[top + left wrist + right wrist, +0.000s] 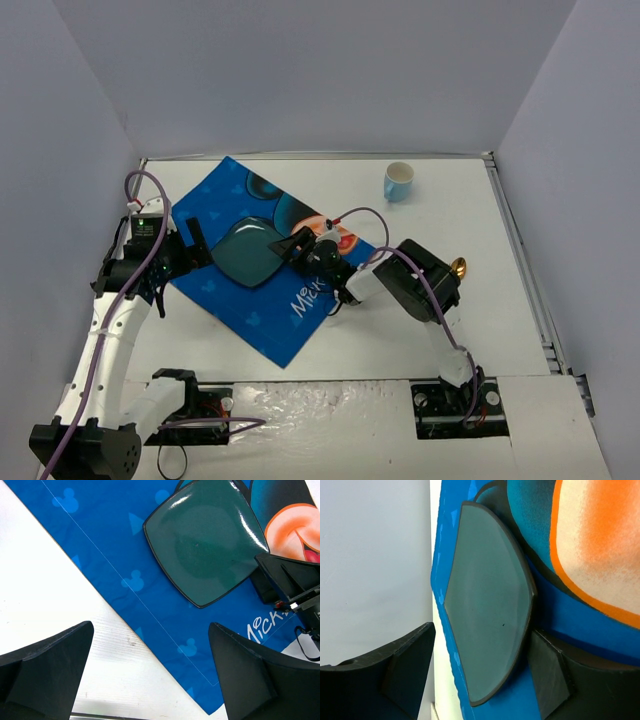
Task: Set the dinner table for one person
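Note:
A dark teal square plate (246,251) lies on the blue Mickey Mouse placemat (285,325), which is spread at an angle on the white dinner table (500,230). My right gripper (297,245) is open at the plate's right edge. In the right wrist view the plate (487,605) reaches between the fingers (552,672), and the jaws stand wide apart around its near corner. My left gripper (194,246) is open and empty at the placemat's left edge. In the left wrist view it (150,675) hovers over the table (45,590) and the placemat (125,535), short of the plate (205,540).
A light blue cup (398,181) stands upright at the back of the table. A gold spoon (458,267) lies right of the right arm, partly hidden by it. Grey walls close in the table at the back and both sides, and metal rails run along its edges.

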{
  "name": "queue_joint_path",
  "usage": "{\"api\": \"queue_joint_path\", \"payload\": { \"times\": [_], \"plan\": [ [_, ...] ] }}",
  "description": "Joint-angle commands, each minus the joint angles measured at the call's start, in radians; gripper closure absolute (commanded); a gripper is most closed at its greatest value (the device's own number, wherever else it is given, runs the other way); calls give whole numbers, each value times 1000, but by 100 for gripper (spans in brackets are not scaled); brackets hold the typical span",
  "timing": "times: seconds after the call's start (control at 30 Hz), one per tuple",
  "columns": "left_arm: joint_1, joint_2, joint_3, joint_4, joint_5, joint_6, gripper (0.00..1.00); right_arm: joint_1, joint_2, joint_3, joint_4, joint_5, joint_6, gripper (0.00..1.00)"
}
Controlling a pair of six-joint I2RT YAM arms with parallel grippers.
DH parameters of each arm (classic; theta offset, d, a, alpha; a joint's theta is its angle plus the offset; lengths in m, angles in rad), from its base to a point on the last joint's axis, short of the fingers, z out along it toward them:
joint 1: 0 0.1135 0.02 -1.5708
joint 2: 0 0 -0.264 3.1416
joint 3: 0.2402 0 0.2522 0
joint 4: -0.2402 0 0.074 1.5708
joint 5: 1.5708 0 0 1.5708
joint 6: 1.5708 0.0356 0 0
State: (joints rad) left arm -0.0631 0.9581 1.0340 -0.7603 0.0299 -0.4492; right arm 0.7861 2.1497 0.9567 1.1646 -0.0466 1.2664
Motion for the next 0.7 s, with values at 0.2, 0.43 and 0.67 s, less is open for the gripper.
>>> {"api": "queue_joint_path", "payload": {
  "times": [0.2,0.43,0.67],
  "plan": [
    [6,-19,6,38,2,14,3,-18,-131,83,-94,30,-116,26],
    [8,-21,5,38,-1,16,3,-22,-127,106,-112,15,-131,26],
    [8,-21,6,36,-5,21,3,-34,-126,145,-140,7,-151,25]
  ]
}}
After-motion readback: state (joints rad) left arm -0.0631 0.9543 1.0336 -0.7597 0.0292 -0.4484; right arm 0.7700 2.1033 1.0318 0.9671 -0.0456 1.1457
